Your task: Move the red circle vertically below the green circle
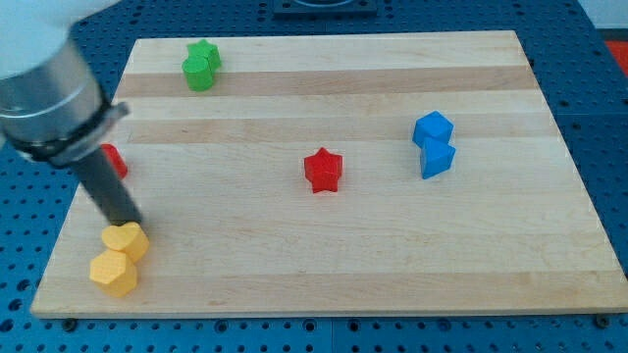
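Observation:
The red circle [116, 161] lies near the board's left edge, partly hidden behind my rod. The green circle [197, 75] sits at the view's top left, touching a green star [207, 54] just above it. My tip [131, 222] rests on the board below and slightly right of the red circle, right at the upper edge of a yellow block [127, 240]. I cannot tell whether the rod touches the red circle.
A second yellow block [114, 274] touches the first near the board's bottom left corner. A red star [322, 170] lies mid-board. Two blue blocks [433, 127] [438, 159] touch each other at the right. The board's left edge [69, 221] is close to my tip.

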